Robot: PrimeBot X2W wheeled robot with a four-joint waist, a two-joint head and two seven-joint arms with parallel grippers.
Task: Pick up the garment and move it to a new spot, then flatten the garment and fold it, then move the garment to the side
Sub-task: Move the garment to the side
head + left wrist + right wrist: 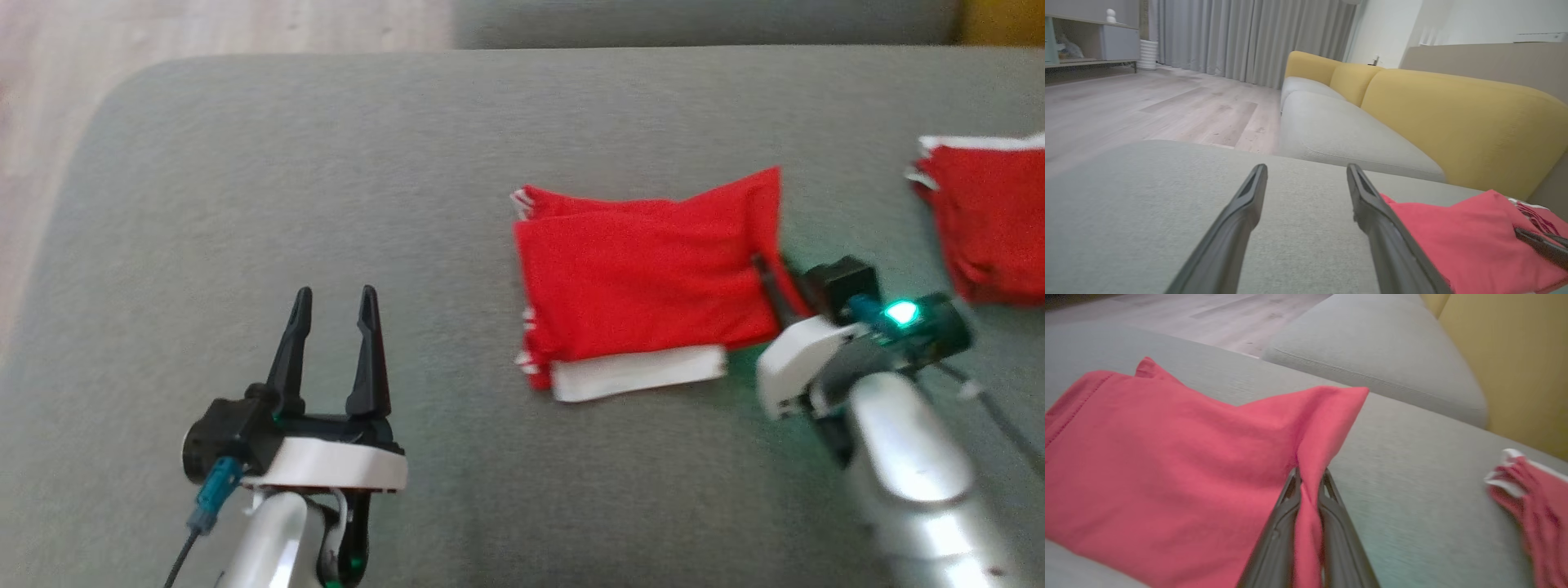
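Garment: a folded red garment (645, 278) lies on the grey cushion (326, 163), right of the middle in the head view. A white band (637, 371) peeks out from under its near edge.
Long axis: it runs left to right across the cushion, with the short ends at the left and right.
Right gripper (1309, 477): the fingers are pressed together on a pinch of the garment's right end. The cloth rises in a ridge between them, and the corner beyond stands up in a peak.
Left gripper (335, 296): the fingers are spread wide with nothing between them, over bare cushion well to the left of the garment.
Nearer arm: the right one, which is already on the cloth.
Step in hand: the garment looks folded, so I'd judge this is the start of moving it aside.
Coming move: the whole garment stretches leftward from the grip, so a pull to the right would trail it along its own length.
Neighbour: a second red garment (992, 220) lies further right, with bare cushion between the two.
Risk: I cannot tell how many layers are in the pinch, and loose layers might slide and spoil the fold.
Beyond: a yellow sofa back (1453, 114) and a wood floor (204, 24).
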